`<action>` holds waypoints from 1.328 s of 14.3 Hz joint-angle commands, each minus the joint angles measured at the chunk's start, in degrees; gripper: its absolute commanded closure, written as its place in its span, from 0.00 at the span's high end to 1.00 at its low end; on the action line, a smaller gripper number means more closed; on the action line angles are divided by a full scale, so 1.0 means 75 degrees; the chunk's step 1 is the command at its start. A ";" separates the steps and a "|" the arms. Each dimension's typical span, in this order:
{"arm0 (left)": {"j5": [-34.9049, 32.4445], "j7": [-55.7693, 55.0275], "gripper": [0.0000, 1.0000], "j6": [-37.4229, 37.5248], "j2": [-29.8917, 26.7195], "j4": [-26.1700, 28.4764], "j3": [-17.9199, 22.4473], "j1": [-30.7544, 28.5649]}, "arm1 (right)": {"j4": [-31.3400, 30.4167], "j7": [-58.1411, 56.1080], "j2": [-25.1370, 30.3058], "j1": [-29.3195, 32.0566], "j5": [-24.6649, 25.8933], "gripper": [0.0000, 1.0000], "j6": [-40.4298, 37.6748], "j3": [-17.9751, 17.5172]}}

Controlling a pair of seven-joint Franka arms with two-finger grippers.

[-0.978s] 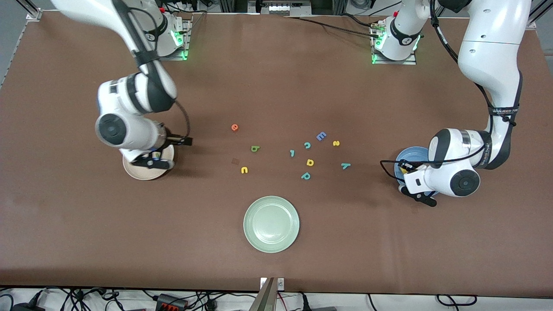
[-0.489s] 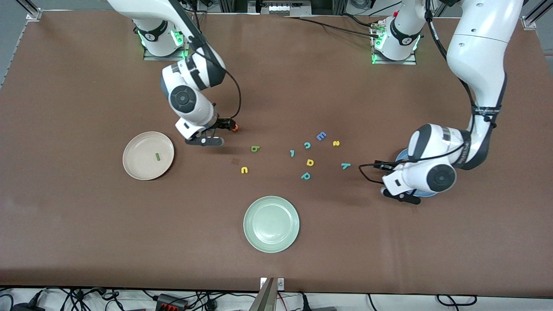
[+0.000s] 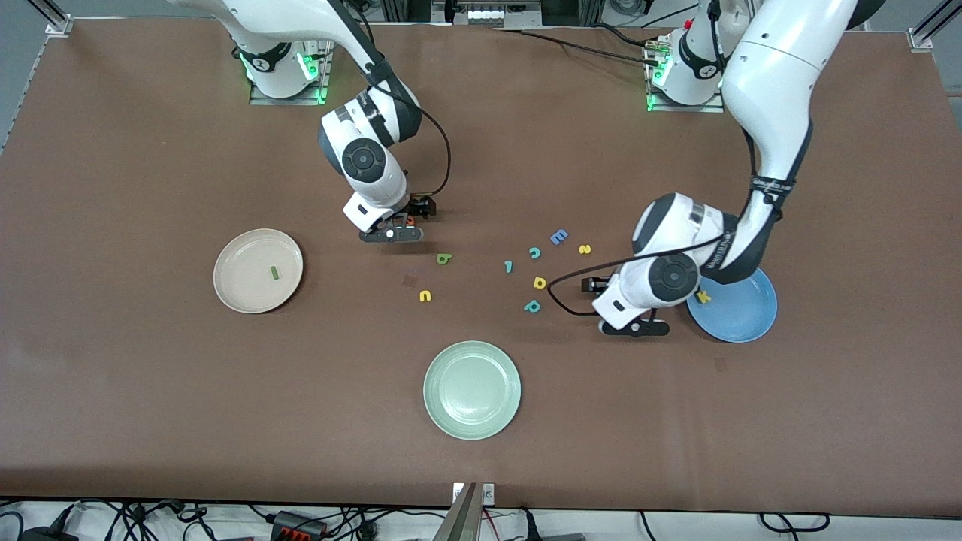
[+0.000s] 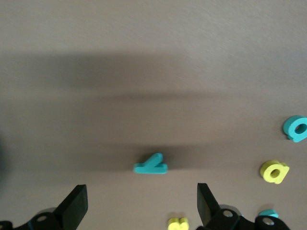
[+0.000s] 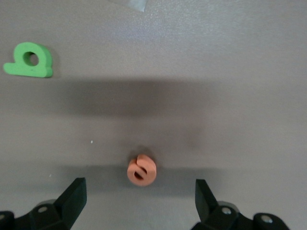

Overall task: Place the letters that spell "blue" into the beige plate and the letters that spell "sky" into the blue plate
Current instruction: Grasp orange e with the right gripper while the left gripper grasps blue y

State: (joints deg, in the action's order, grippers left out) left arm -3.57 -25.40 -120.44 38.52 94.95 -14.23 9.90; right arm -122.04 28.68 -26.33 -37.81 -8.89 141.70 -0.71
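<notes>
- The right gripper point(image 3: 400, 223) hangs over the orange e point(image 5: 141, 170), fingers spread wide with bare table on either side of the letter; nothing is held.
- The green b point(image 3: 444, 259) lies near it, nearer the front camera, well clear of the fingers; the yellow u point(image 3: 425, 296) lies nearer still.
- The left gripper point(image 3: 618, 306) hangs over the teal y point(image 4: 151, 166), fingers wide apart and empty; in the front view the arm hides that letter.
- Close to the y sit the yellow round-bowled letter point(image 3: 539, 282) and a teal p point(image 3: 532, 306), so room on that side is tighter; the yellow s point(image 3: 585, 249), blue E point(image 3: 558, 237), teal c point(image 3: 534, 252) and a small teal letter point(image 3: 509, 266) lie farther from the front camera.
- The beige plate point(image 3: 233, 289) sits toward the right arm's end with the green l point(image 3: 275, 273) in it, open table all round its rim.
- The blue plate point(image 3: 744, 319) sits toward the left arm's end with the yellow k point(image 3: 704, 297) near its rim; the left arm's wrist overlaps its edge.
- The pale green plate point(image 3: 451, 409) lies nearest the front camera.
- A second ago each gripper was over its own plate; since then both have moved in to the letters, leaving the beige plate uncovered and the blue plate mostly so.
- The left fingers have opened since then; the right ones were already wide.
</notes>
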 commanded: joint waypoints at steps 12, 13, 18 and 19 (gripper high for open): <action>-0.0379 -0.0188 0.56 -0.1086 -0.0062 0.0864 0.0022 -0.0101 | 0.0100 -0.0413 -0.0252 -0.0162 -0.0033 0.30 0.0185 0.0072; -0.0379 -0.0188 0.54 -0.1086 -0.0039 0.0864 0.0022 -0.0089 | 0.0100 -0.0402 -0.0252 -0.0162 -0.0045 0.22 0.0185 0.0083; -0.0368 -0.0223 0.54 -0.1285 0.0066 0.0829 0.0011 -0.0019 | 0.0124 -0.0471 0.0145 -0.0045 -0.0092 0.18 0.0173 0.0153; -0.0356 -0.0258 0.54 -0.1285 0.0067 0.0817 0.0011 -0.0007 | 0.0124 -0.0507 0.0390 0.0176 -0.0092 0.18 0.0115 0.0177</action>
State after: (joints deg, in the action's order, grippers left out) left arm -4.60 -25.77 -128.96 39.02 100.63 -13.94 9.58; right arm -120.87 25.70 -26.98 -38.26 -8.89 143.38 0.18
